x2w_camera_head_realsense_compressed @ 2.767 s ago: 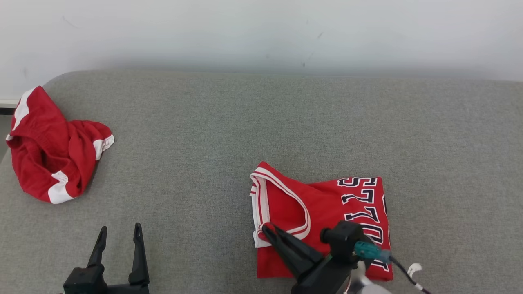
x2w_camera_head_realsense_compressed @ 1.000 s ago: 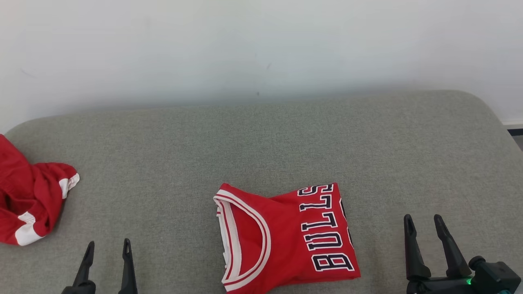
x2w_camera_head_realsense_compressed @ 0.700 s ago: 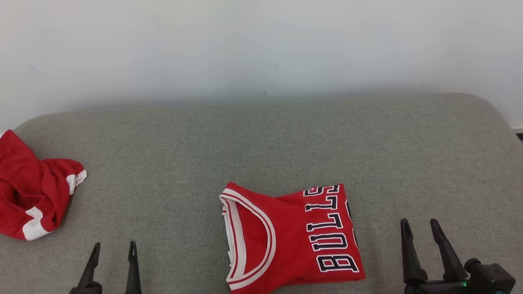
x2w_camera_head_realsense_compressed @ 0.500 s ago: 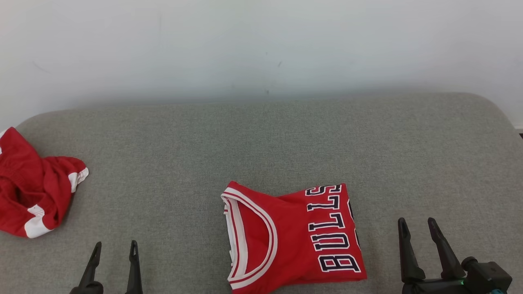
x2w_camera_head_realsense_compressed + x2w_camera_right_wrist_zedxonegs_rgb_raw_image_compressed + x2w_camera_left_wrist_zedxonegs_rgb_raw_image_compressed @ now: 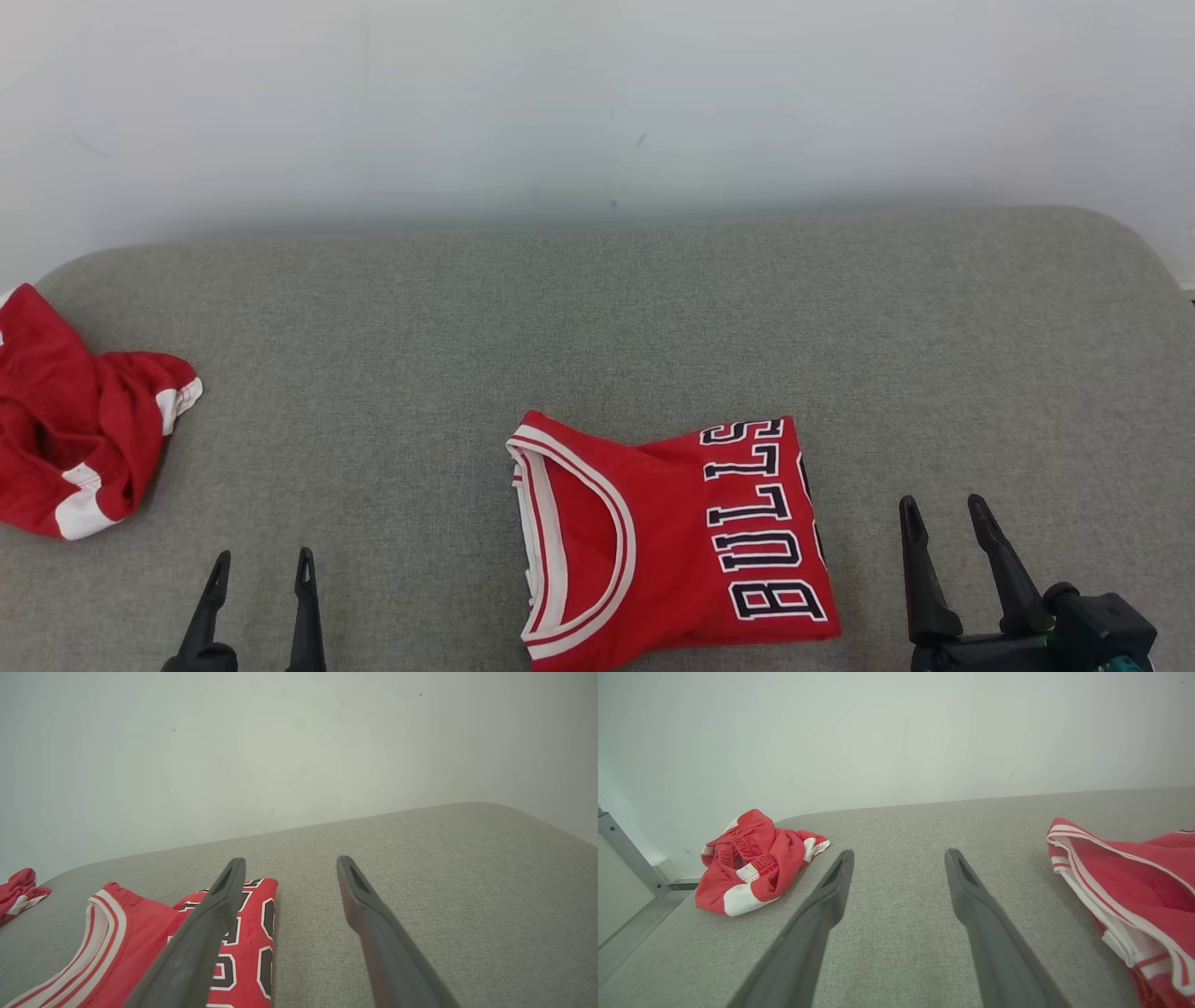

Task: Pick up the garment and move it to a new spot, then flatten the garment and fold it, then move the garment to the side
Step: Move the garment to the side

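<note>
The right gripper [image 5: 940,509] stood at five o'clock in the head view, its two dark fingers spread apart and holding nothing; the left gripper [image 5: 262,558] at seven o'clock was likewise apart and empty; between them, at six o'clock, the red Bulls jersey [image 5: 672,541] lay folded into a compact rectangle, touched by neither; folding looked finished, so the step in hand was probably shifting it aside; that would call for pinching the folded edge through all its layers, or the stack might fall open; crumpled red shorts [image 5: 79,439] lay at nine o'clock, well apart; everything rested on a grey upholstered cushion [image 5: 597,317] with rounded corners, backed at twelve o'clock by a plain white wall [image 5: 597,93]
</note>
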Tool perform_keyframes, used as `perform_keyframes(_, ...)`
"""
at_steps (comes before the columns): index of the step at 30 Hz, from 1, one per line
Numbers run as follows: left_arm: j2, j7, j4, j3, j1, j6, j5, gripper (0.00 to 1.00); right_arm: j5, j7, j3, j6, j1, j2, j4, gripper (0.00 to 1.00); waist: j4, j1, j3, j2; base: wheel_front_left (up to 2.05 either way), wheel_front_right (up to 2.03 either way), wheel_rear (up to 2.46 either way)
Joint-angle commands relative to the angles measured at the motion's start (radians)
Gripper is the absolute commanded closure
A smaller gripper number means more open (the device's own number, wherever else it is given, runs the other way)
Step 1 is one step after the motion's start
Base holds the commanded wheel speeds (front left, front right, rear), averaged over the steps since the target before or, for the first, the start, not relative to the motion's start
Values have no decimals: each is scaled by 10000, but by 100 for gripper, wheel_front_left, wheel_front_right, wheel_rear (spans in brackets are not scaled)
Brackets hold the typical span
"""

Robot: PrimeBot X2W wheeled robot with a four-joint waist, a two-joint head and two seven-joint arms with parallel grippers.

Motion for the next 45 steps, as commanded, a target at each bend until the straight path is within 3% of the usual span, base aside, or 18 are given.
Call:
perform_keyframes(1,44,-31,-54,-12,54,1,74,0,-19,0,-8,-26,-34,41,5,0,3,-1,3,0,0,0,0)
perform_keyframes(30,175,-31,-130,-172,79,145,-26,0,-272,-1,79,-26,-274,98,493,0,178,-1,-42,0,0,0,0)
perform_keyframes(39,148,-31,-117,-237,-25,164,-59,0,-476,156,380,-26,-1145,-29,1497,0,376,-1,75,0,0,0,0)
perform_keyframes(45,94,-31,-107,-315,-183,173,-127,0,-400,310,690,-26,-2034,-172,2916,0,580,-1,352,0,0,0,0)
